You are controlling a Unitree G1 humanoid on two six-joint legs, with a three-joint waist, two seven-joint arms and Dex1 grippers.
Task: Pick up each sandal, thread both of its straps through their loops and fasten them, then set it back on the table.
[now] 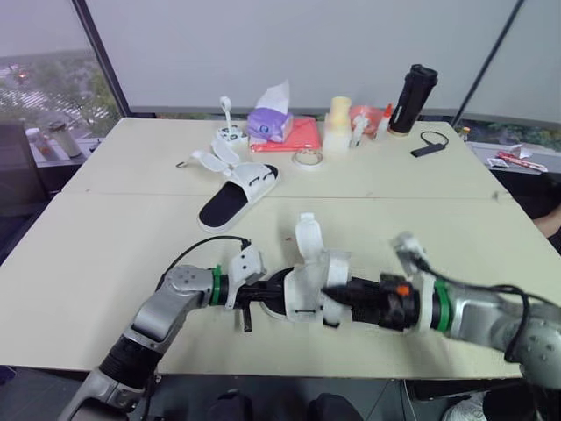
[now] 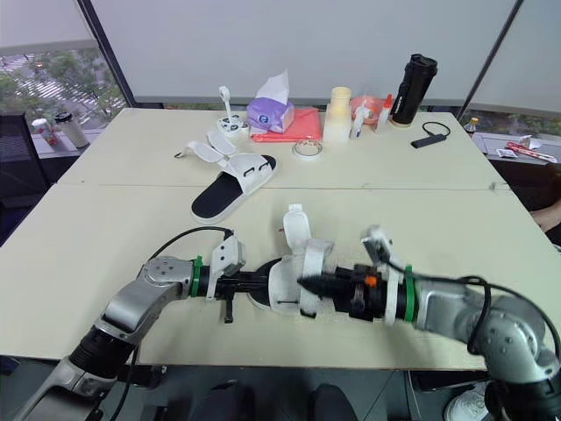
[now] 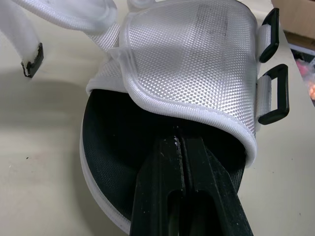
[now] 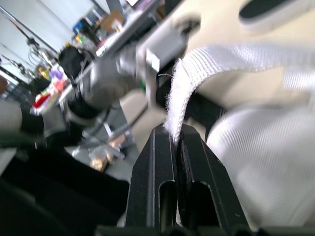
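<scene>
Near sandal [image 1: 307, 282]: white upper, black footbed, at the near edge of the table [image 1: 105, 246], between both arms. Left gripper [image 3: 178, 141]: fingers pressed together at the rim of the white upper. Right gripper [image 4: 173, 132]: clamped on a white strap [image 4: 236, 58]. Far sandal [image 1: 237, 195]: lying farther left, straps loose.

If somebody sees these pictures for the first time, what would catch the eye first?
Both pincers meet at the near edge of the table on a white sandal with a black footbed: the left pincer is shut on it, and the right pincer pinches a loose strap. A second sandal lies farther back, straps open.
</scene>
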